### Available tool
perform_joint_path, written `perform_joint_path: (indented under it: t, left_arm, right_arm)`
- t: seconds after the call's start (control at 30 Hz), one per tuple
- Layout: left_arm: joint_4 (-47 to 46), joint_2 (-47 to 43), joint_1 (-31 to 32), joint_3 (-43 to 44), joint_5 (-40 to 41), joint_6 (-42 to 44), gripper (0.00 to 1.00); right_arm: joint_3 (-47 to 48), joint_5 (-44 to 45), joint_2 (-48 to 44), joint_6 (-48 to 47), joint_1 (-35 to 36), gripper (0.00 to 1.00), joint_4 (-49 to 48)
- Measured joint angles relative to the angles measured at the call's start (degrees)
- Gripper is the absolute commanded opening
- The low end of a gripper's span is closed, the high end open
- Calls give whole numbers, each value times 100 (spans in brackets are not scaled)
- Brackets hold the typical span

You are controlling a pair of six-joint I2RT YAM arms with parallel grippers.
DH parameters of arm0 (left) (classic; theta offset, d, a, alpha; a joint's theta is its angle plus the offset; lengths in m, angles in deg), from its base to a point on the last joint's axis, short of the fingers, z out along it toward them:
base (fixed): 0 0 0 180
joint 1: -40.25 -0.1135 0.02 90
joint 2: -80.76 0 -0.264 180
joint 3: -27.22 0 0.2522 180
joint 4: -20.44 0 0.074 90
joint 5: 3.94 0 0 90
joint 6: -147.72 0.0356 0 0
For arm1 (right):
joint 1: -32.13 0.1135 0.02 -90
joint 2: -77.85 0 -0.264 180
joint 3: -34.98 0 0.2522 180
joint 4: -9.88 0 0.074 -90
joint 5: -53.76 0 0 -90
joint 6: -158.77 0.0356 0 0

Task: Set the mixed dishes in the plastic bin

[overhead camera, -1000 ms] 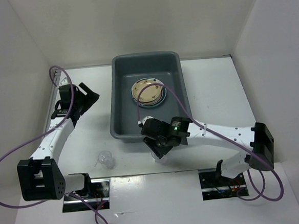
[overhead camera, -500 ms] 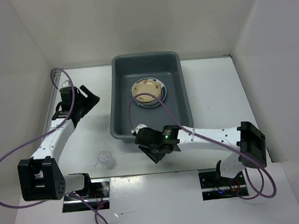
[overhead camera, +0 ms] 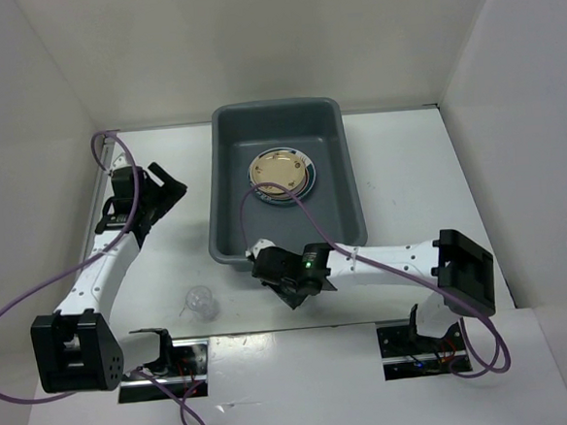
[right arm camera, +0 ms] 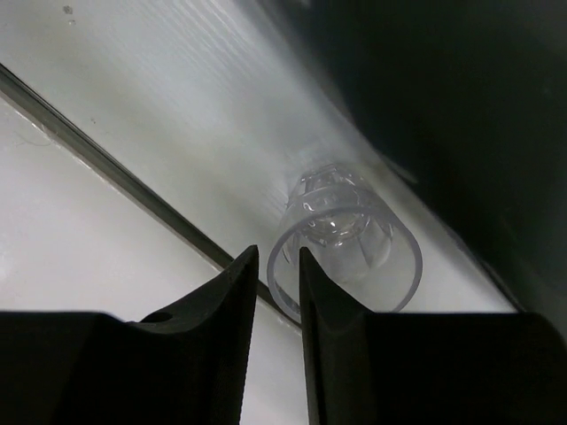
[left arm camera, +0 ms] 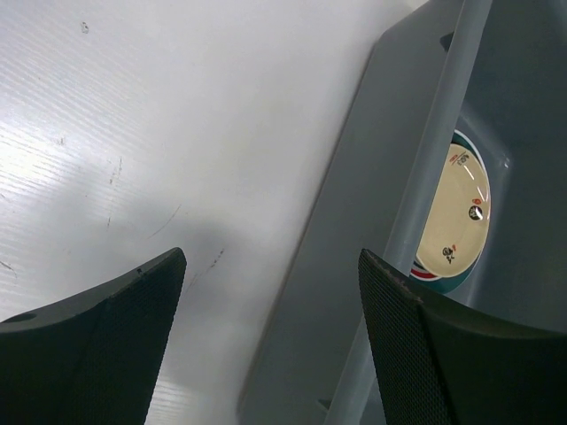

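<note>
Right arm: stretched low and leftward from its base across the near tabletop (overhead camera: 408, 184), wrist bent down just outside the near wall of the plastic bin (overhead camera: 226, 197). Right end effector (overhead camera: 287, 288) narrowed to a thin slit. In the wrist view a clear cup (right arm camera: 345, 243) shows mouth-on beside the bin's dark wall, with the near edge of its rim lined up in that slit. The fingers (right arm camera: 221, 328) do not pinch it.

Left arm: reaches up along the left side, elbow raised, left end effector (overhead camera: 155, 187) angled toward the bin. Spread wide, nothing between.

Materials:
- Bin: deep, rectangular, dark grey plastic, rounded corners, rolled rim, smooth matte walls.
- Tan plate (overhead camera: 279, 169): round, glossy, small dark and red marks, lying on the bin floor atop a green-rimmed plate (left arm camera: 440, 280).
- Clear cup: thin transparent plastic, faceted base, round lip.
- Second clear cup (overhead camera: 200, 301): on the tabletop near the left arm's base, well apart from the bin.
- Left finger pads (left arm camera: 97, 345): dark, finely meshed.
- Tabletop: white, faintly ribbed, lightly scuffed.
</note>
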Motion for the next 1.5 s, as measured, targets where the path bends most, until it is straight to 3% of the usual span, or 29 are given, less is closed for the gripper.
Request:
perform_joint_path:
  t: [0.27, 0.43, 0.8, 1.07, 1.3, 1.5]
  left_arm:
    - [39, -7, 0, -2, 57, 2, 86]
    - [37, -13, 0, -22, 59, 2, 86]
    - [33, -17, 0, -98, 57, 4, 86]
    - [28, -17, 0, -96, 24, 17, 86]
    - [9, -76, 0, -103, -59, 13, 86]
    - [-81, -260, 0, -149, -70, 13, 86]
  right_arm:
    - [-2, -63, 87, -22, 0, 16, -111]
    - [-2, -114, 87, -35, 0, 0, -111]
    - [199, -133, -269, -20, 306, 0, 343]
    - [1753, -323, -870, -210, 402, 0, 1279]
    - [4092, 866, -807, -702, 422, 0, 1482]
    - [5195, 1720, 55, -1384, -2, 0, 1010]
